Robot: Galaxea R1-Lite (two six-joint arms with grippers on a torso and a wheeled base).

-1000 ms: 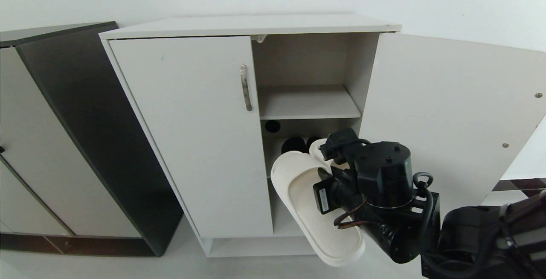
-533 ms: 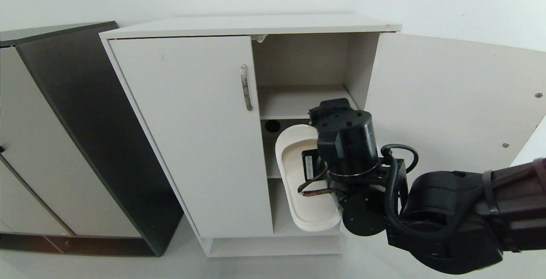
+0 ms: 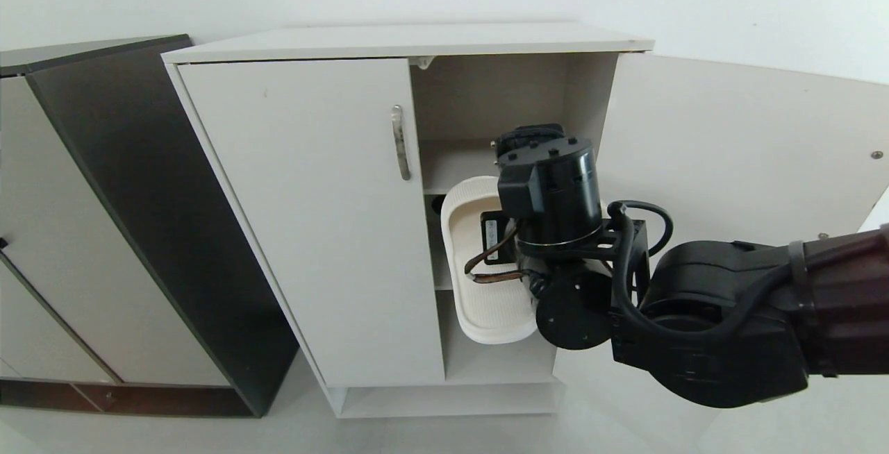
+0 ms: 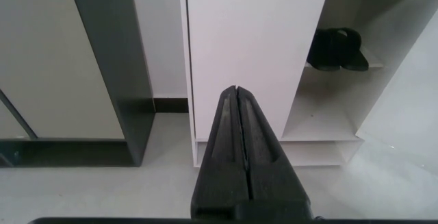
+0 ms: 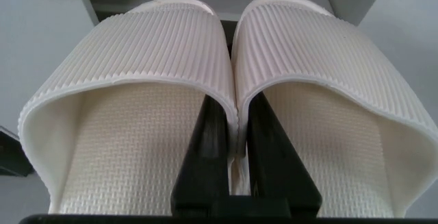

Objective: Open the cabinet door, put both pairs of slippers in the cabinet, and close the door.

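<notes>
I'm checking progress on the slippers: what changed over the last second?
The right gripper, jaws clamped on the white slippers, rose and pushed forward, carrying them from low in front of the cabinet to its opening. The grip held; the right door stayed open, the left door shut.

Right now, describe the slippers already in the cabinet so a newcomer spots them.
Start at the white cabinet with its right door open. In the open half, on the shelf just above the bottom compartment, sits the black pair. It is the dark pair; the cream ribbed slippers are clamped in the right gripper.
</notes>
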